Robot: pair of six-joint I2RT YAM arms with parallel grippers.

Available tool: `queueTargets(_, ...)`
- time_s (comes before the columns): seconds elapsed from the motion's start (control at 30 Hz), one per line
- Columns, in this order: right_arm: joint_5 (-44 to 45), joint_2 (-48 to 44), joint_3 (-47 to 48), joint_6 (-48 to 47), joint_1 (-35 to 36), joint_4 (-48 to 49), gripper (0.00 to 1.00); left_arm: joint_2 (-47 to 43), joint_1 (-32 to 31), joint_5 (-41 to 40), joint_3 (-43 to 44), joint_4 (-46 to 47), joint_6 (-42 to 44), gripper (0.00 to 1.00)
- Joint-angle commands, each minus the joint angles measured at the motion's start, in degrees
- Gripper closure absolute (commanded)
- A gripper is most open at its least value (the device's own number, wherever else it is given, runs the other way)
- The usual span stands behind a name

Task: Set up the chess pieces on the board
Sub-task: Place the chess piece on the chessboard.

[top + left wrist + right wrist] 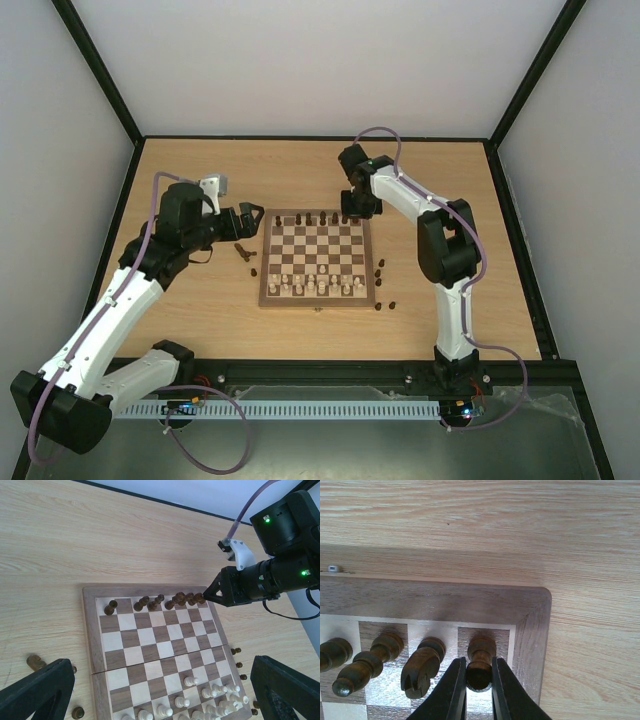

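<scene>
The right end effector (479,680) is closed to a narrow gap on the upper part of a dark piece (481,652). This piece is held at the corner square of the board (470,605), at the end of the far row. Whether its base is seated flat on that square cannot be told.

A neighbouring dark piece (422,666) stands on the next square, just beside one of the fingers (452,692). If the jaws are opened widely, that neighbour could be struck by the finger and tipped into the rest of the row. If the grip is let go before the base is flat, the held piece would likely topple. The border is right beside it, so it could roll off the board onto the worktop (200,180). A tilted or dragging lift-off could also pull it over, since such a small piece is light and easily disturbed.

The left end effector (162,665) is spread wide and nothing is held in it. It is poised at the left edge of the board, well apart from the right arm, so a clash between arms seems unlikely.

Several loose chess pieces (382,270) lie on the worktop on both sides of the board. Being small and rounded, they could slip or roll when pinched. The pale pieces (320,286) are gathered in the near rows.
</scene>
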Motion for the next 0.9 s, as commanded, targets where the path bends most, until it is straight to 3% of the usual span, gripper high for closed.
queueTargets(0.0, -1.0, 1.4, 0.8, -0.7, -0.2, -1.7, 0.92, 0.5, 0.5, 0.9, 0.1, 1.3, 0.4, 0.00)
queueTargets(0.4, 0.3, -0.6, 0.9, -0.4, -0.2, -2.3, 0.72, 0.7, 0.5, 1.0, 0.2, 1.4, 0.5, 0.01)
queueTargets(0.57, 0.9, -1.7, 0.9, -0.3, -0.2, -2.7, 0.70, 0.5, 0.5, 1.2, 0.3, 1.3, 0.3, 0.01)
queueTargets(0.87, 5.1, -10.2, -5.1, 1.7, -0.2, 0.0, 0.44, 0.2, 0.5, 1.9, 0.4, 0.9, 0.5, 0.00)
